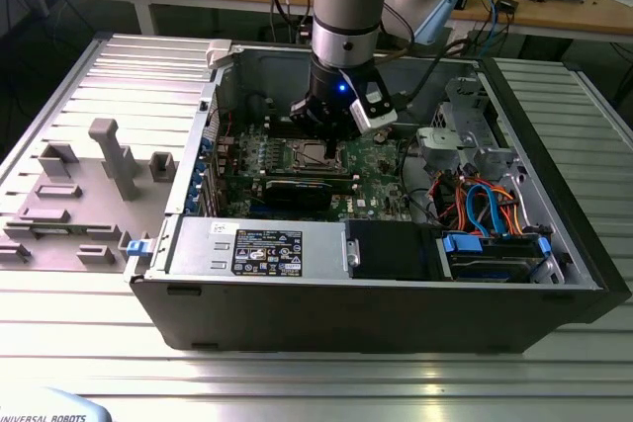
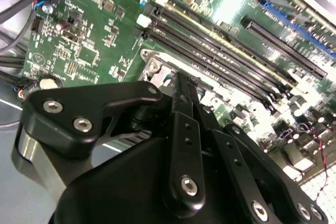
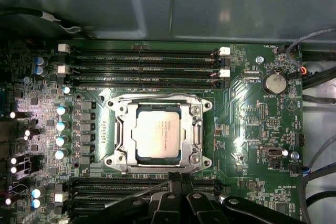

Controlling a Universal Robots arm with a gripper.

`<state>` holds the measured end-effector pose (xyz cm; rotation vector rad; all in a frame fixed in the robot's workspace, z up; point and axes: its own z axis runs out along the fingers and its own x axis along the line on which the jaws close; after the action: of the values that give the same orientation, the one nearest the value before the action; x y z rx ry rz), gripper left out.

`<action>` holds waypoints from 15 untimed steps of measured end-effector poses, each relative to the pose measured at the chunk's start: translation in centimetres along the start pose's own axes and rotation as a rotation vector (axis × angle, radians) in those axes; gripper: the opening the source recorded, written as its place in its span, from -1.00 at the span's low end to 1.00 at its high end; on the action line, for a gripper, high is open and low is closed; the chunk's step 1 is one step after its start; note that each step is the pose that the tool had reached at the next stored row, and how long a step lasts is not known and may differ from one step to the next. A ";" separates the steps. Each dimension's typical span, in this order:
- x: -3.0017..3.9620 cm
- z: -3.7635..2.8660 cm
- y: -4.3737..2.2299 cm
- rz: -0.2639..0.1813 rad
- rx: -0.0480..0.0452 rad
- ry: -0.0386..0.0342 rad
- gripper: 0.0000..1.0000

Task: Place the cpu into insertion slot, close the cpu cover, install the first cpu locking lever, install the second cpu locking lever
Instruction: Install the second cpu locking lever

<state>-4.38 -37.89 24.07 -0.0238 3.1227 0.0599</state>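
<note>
A robot arm [image 1: 346, 7] reaches down into an open computer case [image 1: 376, 294] lying on a ribbed metal tabletop [image 1: 297, 382], its gripper [image 1: 326, 130] hanging just above the green board [image 1: 381, 170] and close over the slot [image 1: 318, 155], which sits near the middle of the board in the exterior view.

In the first wrist view the cpu [image 3: 157, 132] lies flat in the slot [image 3: 113, 153], silver top upward, its edges square with the socket. The cover [image 3: 197, 135] is folded down around it, its frame bordering the chip on all sides and the metal top showing through the window. A thin wire lever [image 3: 157, 96] runs along the frame's edge on the side nearer the upper bank of memory slots [image 3: 142, 64]. A second bank of memory slots [image 3: 121, 184] lies on the opposite side, next to the gripper [image 3: 181, 184], whose black fingers [image 3: 176, 182] sit close together just past the socket's edge, gripping nothing that can be seen.

In the second wrist view the gripper [image 2: 185, 85] fills the foreground, its fingers [image 2: 181, 98] nearly closed and pointing at one corner of the slot [image 2: 152, 64], with long black memory slots [image 2: 220, 61] running beside it.

In the exterior view a grey power supply [image 1: 257, 249] lies along the near side of the case, bundled cables [image 1: 485, 210] and a blue-tabbed drive bay [image 1: 495, 254] sit to the exterior view's right, and grey plastic fixtures [image 1: 109, 160] stand on the tabletop to the exterior view's left.
</note>
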 end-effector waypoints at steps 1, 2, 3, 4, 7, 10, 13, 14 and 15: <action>0.00 0.00 -0.20 0.000 -0.0001 0.0000 -0.79; 0.00 -0.01 -0.40 0.000 0.0000 0.0002 -0.79; 0.00 -0.02 -0.49 0.000 0.0000 0.0007 -0.79; 0.01 -0.02 -0.56 0.000 0.0000 0.0026 -0.79; 0.01 0.06 -0.77 0.001 -0.0027 0.0413 -0.79; 0.04 0.15 -1.28 0.000 -0.0200 0.0457 -0.79; 0.07 0.23 -1.60 0.000 -0.0412 0.0460 -0.79; 0.07 0.24 -1.60 0.000 -0.0417 0.0459 -0.79; 0.07 0.24 -1.60 0.000 -0.0417 0.0460 -0.79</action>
<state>-4.42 -39.48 23.77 -0.0259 3.1670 0.1263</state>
